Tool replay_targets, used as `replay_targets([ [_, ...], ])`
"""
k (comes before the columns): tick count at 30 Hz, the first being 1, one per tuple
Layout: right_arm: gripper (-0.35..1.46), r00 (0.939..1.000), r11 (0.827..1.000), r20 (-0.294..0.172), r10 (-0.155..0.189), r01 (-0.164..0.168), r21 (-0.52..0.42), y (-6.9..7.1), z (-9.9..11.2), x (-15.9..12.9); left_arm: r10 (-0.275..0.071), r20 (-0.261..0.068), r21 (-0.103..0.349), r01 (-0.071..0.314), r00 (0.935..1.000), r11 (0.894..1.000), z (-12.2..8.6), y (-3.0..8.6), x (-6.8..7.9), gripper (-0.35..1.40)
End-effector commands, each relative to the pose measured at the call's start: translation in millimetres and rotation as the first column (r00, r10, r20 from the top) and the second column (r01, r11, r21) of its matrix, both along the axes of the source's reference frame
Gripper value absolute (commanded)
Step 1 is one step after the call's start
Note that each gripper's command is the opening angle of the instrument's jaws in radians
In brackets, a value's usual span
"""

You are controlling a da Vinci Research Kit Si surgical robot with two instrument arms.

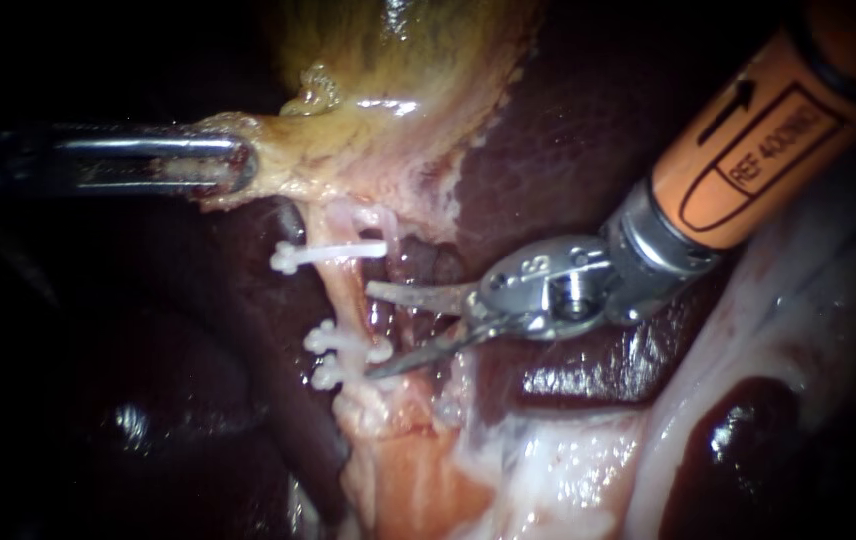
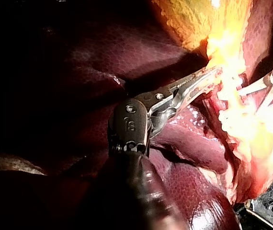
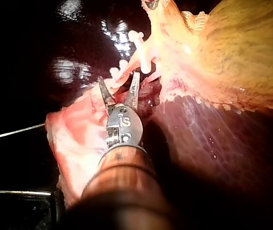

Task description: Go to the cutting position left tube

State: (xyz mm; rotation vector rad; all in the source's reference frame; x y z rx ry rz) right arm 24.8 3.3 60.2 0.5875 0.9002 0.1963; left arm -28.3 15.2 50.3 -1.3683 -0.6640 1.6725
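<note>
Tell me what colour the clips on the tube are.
White, both the upper clip and the lower pair of clips; the endoscope view shows them best.

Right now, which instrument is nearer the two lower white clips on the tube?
Right. The right instrument sits just beside the lower clips, one blade almost touching; the left instrument grips the gallbladder well above them.

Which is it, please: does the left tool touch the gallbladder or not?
Touching. The endoscope view shows the left tool shut on the edge of the gallbladder, tissue between its jaws.
</note>
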Motion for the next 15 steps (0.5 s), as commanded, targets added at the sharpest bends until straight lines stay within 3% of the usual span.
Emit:
replay_targets([
  [1,1.43,1.0,1.0,0.001,-0.001,0.001,0.008,0.1,0.3,0.2,0.0,0.0,0.0,0.0,1.0,1.0,0.0,0.0,0.0,-0.35],
  [5,1.43,1.0,1.0,0.009,0.001,-0.002,0.028,0.6,1.4,1.1,0.0,0.0,0.0,0.0,1.0,1.0,0.0,0.0,0.0,-0.35],
  [15,1.43,0.9961,0.985,-0.066,0.058,-0.047,0.164,1.9,3.0,4.6,0.0,0.0,0.0,0.0,1.0,1.0,0.0,0.0,0.0,-0.35],
])
